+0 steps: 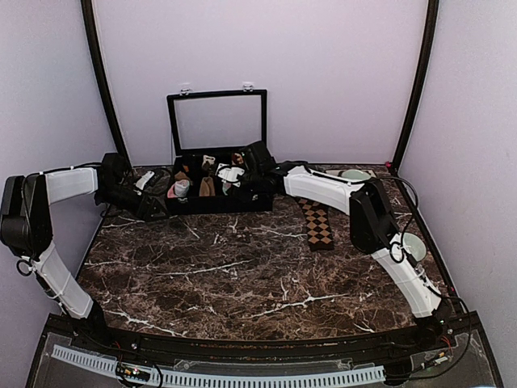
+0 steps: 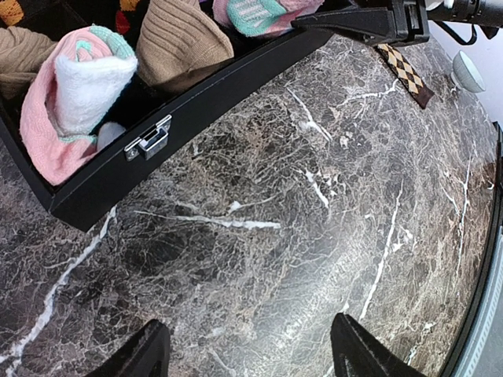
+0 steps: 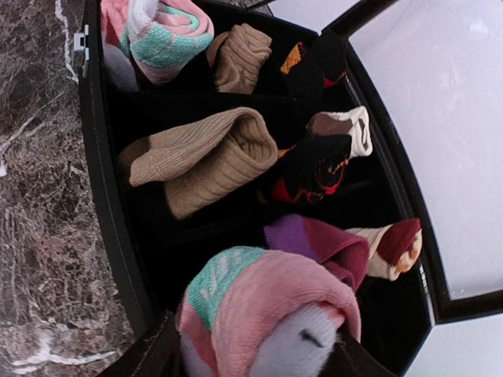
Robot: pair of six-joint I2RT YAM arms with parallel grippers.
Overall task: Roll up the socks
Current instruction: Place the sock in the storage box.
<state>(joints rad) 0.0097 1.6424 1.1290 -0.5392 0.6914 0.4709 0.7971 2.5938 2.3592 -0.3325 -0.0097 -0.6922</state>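
Pink is the sock [image 3: 275, 306] that the right claw [image 3: 251, 357] is squeezing. The sock is rolled into a fat ball with a mint-green patch. The two black fingers [image 3: 149, 357] press on its sides. The ball hangs over the right part of a black box [image 3: 106, 196]. I cannot tell if it touches the box.

Inside the box are little rooms. They hold tan bundles [image 3: 204, 157], dark socks with red and orange bits [image 3: 314, 161], a purple and red one [image 3: 322, 243], and another pink roll [image 3: 161, 35] in the front left room. The lid [image 1: 216, 95] stands straight up at the back.

The left claw [image 2: 247, 353] is spread wide with nothing in it. It hangs over the bare marble bench [image 1: 226, 275], just beside the box's front left corner.

The brown sock [image 1: 317, 222] with tan diamonds lies long and flat on the bench, not rolled. It is to the right of the box, and its far end goes under the right arm.
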